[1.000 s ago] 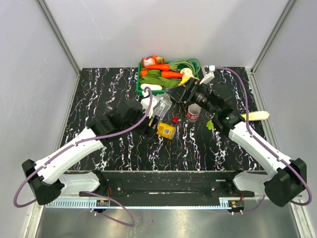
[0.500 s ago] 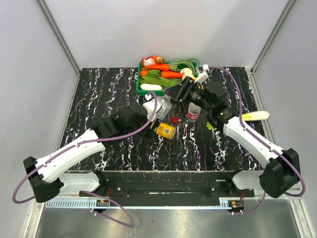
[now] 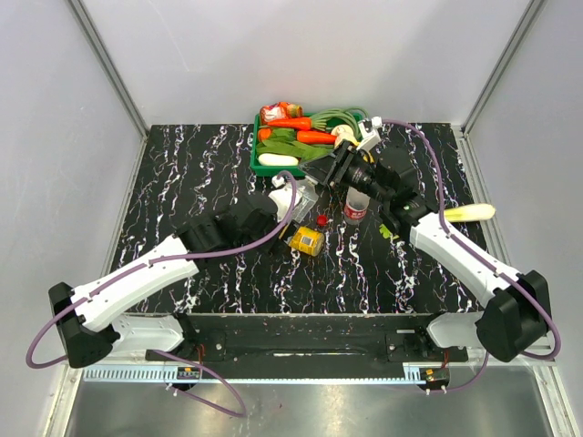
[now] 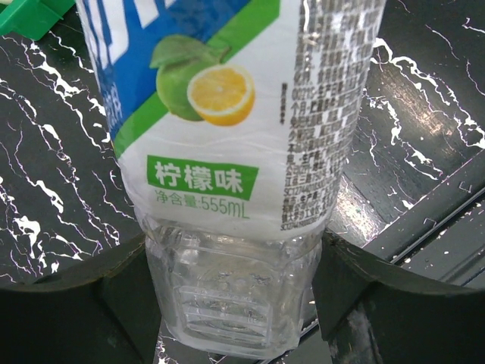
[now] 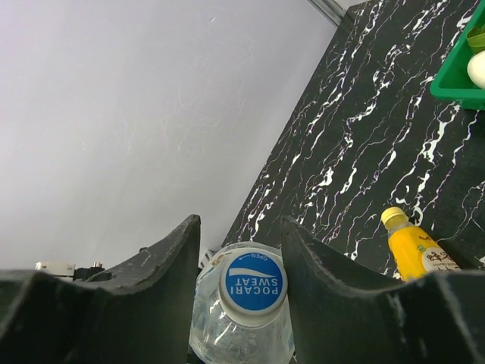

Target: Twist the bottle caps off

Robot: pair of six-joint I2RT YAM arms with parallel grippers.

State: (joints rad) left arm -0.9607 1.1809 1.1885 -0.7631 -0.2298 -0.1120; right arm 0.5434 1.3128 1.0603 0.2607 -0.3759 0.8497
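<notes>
From above: the left hand (image 3: 293, 204) is out at mid-bench (image 3: 200, 173), clamped on the blue-label bottle (image 3: 304, 192), which leans; the right hand (image 3: 328, 173) comes in from the far right and sits at that bottle's top. Just right of them the red-label bottle (image 3: 355, 208) stands upright; a red cap (image 3: 322, 219) lies loose on the bench between it and the juice bottle (image 3: 306, 240), which is on its side just near of the left hand. The green tray (image 3: 257, 153) of vegetables crowds in right behind both hands; a pale vegetable (image 3: 469, 212) lies at the right edge, beside the right forearm.

Left wrist: both fingers (image 4: 125, 292) press the clear lower body of the bottle, below its lemon label; a firm grasp.

Right wrist: the blue cap (image 5: 255, 286) is on the bottle, dead centre between the fingers (image 5: 163, 288); one finger meets the cap's edge, a sliver shows at the other; whether it is pinched yet I cannot tell. Beyond on the right lies the juice bottle, yellow cap (image 5: 394, 218) on; a tray corner shows at top right.
</notes>
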